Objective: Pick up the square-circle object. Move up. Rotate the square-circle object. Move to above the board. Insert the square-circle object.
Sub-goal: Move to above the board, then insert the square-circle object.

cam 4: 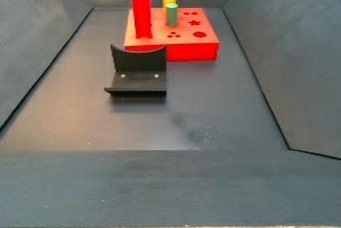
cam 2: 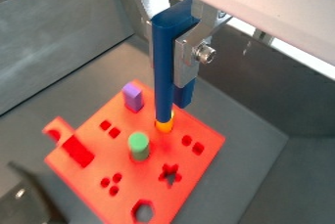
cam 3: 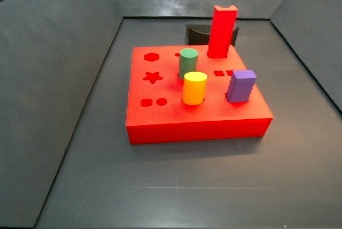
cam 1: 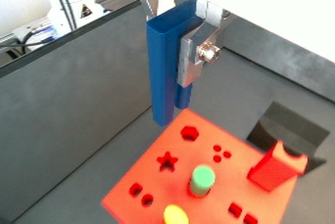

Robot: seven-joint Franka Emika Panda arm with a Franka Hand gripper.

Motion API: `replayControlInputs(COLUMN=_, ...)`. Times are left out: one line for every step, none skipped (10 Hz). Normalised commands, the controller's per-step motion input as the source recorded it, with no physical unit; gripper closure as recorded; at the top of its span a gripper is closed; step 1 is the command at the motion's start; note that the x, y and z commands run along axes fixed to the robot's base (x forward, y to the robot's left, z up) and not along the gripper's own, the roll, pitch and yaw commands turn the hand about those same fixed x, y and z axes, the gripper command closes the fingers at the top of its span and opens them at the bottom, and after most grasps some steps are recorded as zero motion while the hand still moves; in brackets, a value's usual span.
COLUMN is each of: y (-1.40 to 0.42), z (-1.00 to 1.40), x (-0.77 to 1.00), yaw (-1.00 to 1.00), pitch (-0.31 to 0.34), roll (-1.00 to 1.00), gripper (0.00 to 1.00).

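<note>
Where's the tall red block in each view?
Wrist view: tall red block stands on the flat red board, at the edge by the fixture.
Wrist view: same board edge.
Side view: board's far edge.
Side view: board's left end, behind the fixture.
Shared landmark: the board. The gripper holds the dark blue square-circle object above it.

**What sits where around the board**

I see the board point(cam 3: 214, 111) lying flat on the floor. Four things stand on it. In a side view the tall block point(cam 3: 223, 28) is at the board's back right corner. One round peg point(cam 3: 189, 61) is near the board's middle, another round peg point(cam 3: 195, 88) is in front of it, and the flat-sided peg point(cam 3: 242, 85) is to that one's right. The fixture point(cam 3: 201, 35) stands on the floor just behind the board. In both wrist views the gripper point(cam 1: 183, 57) is above the board, with the square-circle object point(cam 1: 164, 67) upright between its fingers.
</note>
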Motion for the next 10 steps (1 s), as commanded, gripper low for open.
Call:
replayControlInputs(y=-0.34, z=0.05, x=0.18, yaw=0.01, pitch=0.12, roll=0.06, gripper=1.0)
replayControlInputs(y=-0.21, z=0.04, x=0.13, yaw=0.01, pitch=0.104, roll=0.06, gripper=1.0)
replayControlInputs(y=0.0, z=-0.31, x=0.01, yaw=-1.0, pitch=-0.14, roll=0.0, gripper=1.0)
replayControlInputs(y=0.0, z=-0.33, x=0.01, yaw=-1.0, pitch=-0.14, roll=0.0, gripper=1.0)
replayControlInputs(y=0.0, z=-0.37, x=0.0, yaw=-1.0, pitch=-0.136, roll=-0.02, gripper=1.0)
replayControlInputs(y=0.0, z=-0.38, x=0.0, yaw=-1.0, pitch=-0.136, roll=-0.03, gripper=1.0)
replayControlInputs(y=0.0, z=-0.38, x=0.0, yaw=-1.0, pitch=-0.136, roll=-0.03, gripper=1.0)
replayControlInputs(y=0.0, z=-0.39, x=0.0, yaw=-1.0, pitch=-0.12, roll=-0.03, gripper=1.0)
replayControlInputs(y=-0.03, z=-0.37, x=0.0, yaw=-1.0, pitch=-0.129, roll=-0.06, gripper=1.0)
replayControlInputs(y=-0.19, z=-0.47, x=-0.07, yaw=-0.89, pitch=-0.249, roll=-0.07, gripper=1.0)
